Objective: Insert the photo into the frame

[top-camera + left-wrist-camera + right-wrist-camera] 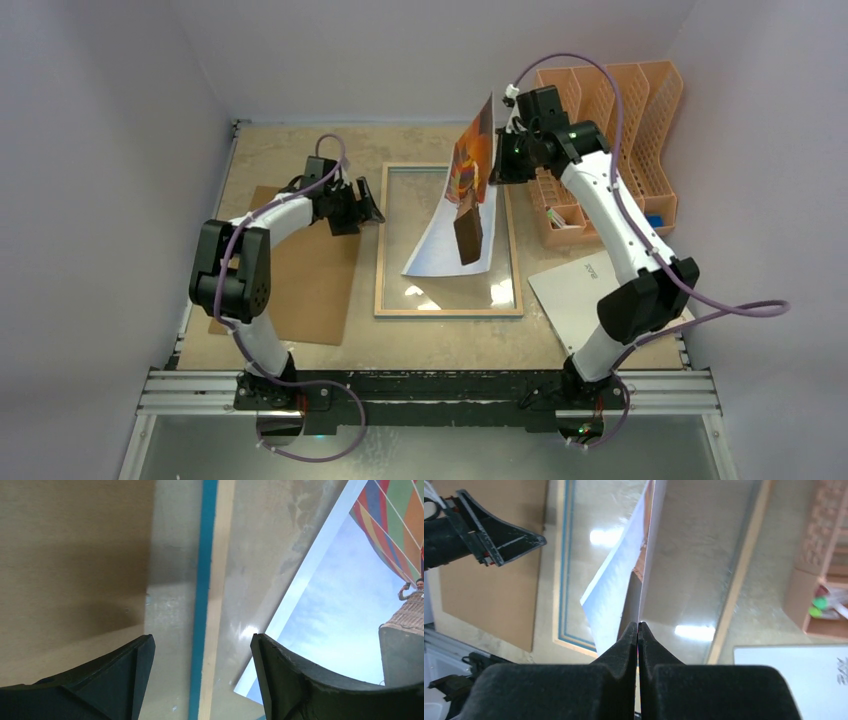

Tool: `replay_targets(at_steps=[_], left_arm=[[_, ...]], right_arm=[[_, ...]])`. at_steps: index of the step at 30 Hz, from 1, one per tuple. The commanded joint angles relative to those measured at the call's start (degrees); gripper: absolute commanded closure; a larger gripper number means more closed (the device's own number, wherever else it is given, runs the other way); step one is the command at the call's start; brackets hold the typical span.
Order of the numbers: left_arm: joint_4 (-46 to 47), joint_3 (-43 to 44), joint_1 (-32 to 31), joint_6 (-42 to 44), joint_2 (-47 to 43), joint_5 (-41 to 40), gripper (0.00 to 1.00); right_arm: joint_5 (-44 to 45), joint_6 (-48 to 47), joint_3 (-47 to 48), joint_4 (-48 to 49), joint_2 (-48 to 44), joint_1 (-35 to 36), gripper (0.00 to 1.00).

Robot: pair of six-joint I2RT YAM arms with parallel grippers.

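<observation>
So the right claw (638, 625) is pinched tight on the right edge of the big hot-air balloon print with blue sky (470, 165). The print hangs tilted, top edge up near the upper middle of the overhead view, and the bottom edge looks to be resting on the glass inside the large thin rectangular frame with pale wood rails (448, 312). The frame lies flat on the desk (270, 150), dead centre of the overhead shot. The left claw (201, 637) has its fingers spread wide with nothing between them, sitting by the frame's left rail. In its own camera the cyan stripe of the frame runs right up between the fingers. A plain brown flat board (300, 280) lies left of the frame, a white sheet (580, 300) at lower right, and a peach plastic file organiser (620, 130) at upper right.
</observation>
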Motion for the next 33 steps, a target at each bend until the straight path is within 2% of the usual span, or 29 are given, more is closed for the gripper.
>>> replay_targets(at_steps=[1, 6, 12, 17, 23, 28, 33], left_arm=[[4.2, -0.8, -1.6, -1.7, 0.3, 1.0, 0.26], [5.0, -1.1, -1.6, -1.7, -1.6, -1.8, 0.27], [4.8, -0.2, -1.7, -1.7, -1.8, -1.4, 0.27], [4.4, 0.4, -1.6, -1.8, -3.5, -2.2, 0.27], [2.8, 2.4, -1.6, -2.1, -6.0, -5.1, 0.27], [0.5, 2.8, -1.6, -3.7, -8.6, -11.6, 0.26], [-5.3, 3.6, -0.9, -6.7, -11.1, -20.4, 0.23]], right_arm=[[8.8, 0.8, 2.7, -8.8, -4.4, 0.0, 1.0], [17.0, 1.8, 4.7, -9.3, -6.4, 0.0, 1.0], [29.5, 0.0, 10.9, -8.9, -7.3, 0.0, 1.0], [34.6, -5.7, 13.1, 1.9, -9.7, 0.0, 1.0], [26.7, -14.4, 12.3, 13.1, -10.8, 0.3, 1.0], [26.7, -19.3, 11.6, 11.5, -5.5, 5.4, 1.0], [25.3, -19.1, 8.7, 8.2, 1.3, 12.5, 1.0]])
